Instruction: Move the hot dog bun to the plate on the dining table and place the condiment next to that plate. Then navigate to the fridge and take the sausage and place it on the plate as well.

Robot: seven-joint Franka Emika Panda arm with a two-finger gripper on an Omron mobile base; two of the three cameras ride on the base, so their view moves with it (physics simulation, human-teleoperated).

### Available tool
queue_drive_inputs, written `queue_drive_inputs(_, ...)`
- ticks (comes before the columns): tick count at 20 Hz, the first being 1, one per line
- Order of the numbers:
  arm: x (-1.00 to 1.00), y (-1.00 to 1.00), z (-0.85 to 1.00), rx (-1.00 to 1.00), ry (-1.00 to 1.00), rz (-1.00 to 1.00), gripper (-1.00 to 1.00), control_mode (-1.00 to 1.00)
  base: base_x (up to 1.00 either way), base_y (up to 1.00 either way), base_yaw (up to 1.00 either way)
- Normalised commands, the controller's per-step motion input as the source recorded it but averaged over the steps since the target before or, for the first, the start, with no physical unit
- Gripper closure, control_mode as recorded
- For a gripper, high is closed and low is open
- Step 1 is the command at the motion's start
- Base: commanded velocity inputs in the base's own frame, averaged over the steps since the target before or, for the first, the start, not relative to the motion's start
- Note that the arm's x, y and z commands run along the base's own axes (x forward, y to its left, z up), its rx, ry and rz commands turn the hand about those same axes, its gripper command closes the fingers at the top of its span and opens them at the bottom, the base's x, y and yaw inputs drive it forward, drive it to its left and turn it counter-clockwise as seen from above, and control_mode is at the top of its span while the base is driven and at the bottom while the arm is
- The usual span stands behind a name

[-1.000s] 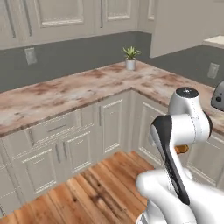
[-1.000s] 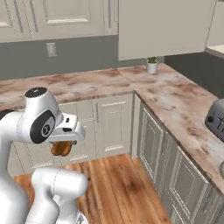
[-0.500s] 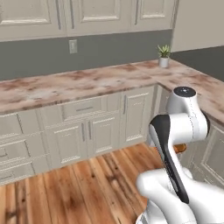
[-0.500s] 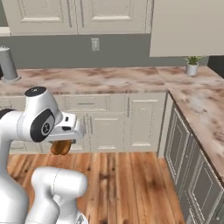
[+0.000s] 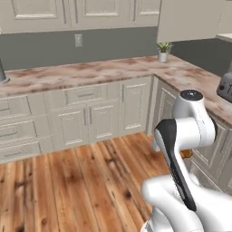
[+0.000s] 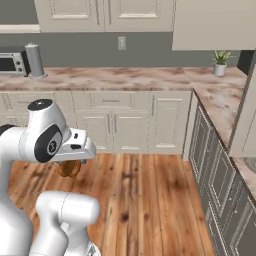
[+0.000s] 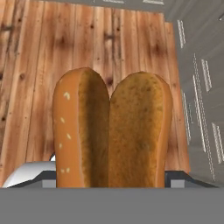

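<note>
Above the wood floor (image 6: 150, 200) and just beside the cream cabinets (image 5: 90, 122), we carry the hot dog bun (image 7: 111, 131) clamped in our gripper (image 6: 70, 167), best held level and steady until the dining table appears.

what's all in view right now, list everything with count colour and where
hot dog bun: one, orange-tan, split open, held at the gripper over the wood floor
counter: one, pink-brown marbled, L-shaped over cream cabinets
upper cabinets: a row, cream, above the counter
potted plant: one, green in a white pot, counter corner
wall outlet: one, pale, grey wall
microwave: one, steel, far left of counter
canister: one, grey, beside the microwave
toaster: one, dark, right counter edge
floor: wood planks
gripper: one, closed on the bun
</note>
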Motion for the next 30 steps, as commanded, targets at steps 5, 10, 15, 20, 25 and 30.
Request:
queue_drive_inputs(5, 0.0, 0.0, 0.0, 0.0, 0.0, 0.0, 1.0, 1.0, -1.0, 0.0, 0.13)
queue_drive_inputs(10, 0.0, 0.0, 0.0, 0.0, 0.0, 0.0, 1.0, 1.0, -1.0, 0.0, 0.13)
queue_drive_inputs(15, 0.0, 0.0, 0.0, 0.0, 0.0, 0.0, 1.0, 1.0, -1.0, 0.0, 0.11)
queue_drive_inputs(20, 0.0, 0.0, 0.0, 0.0, 0.0, 0.0, 1.0, 1.0, -1.0, 0.0, 0.1)
queue_drive_inputs(25, 0.0, 0.0, 0.0, 0.0, 0.0, 0.0, 1.0, 1.0, -1.0, 0.0, 0.05)
queue_drive_inputs(30, 0.0, 0.0, 0.0, 0.0, 0.0, 0.0, 1.0, 1.0, -1.0, 0.02, 0.03)
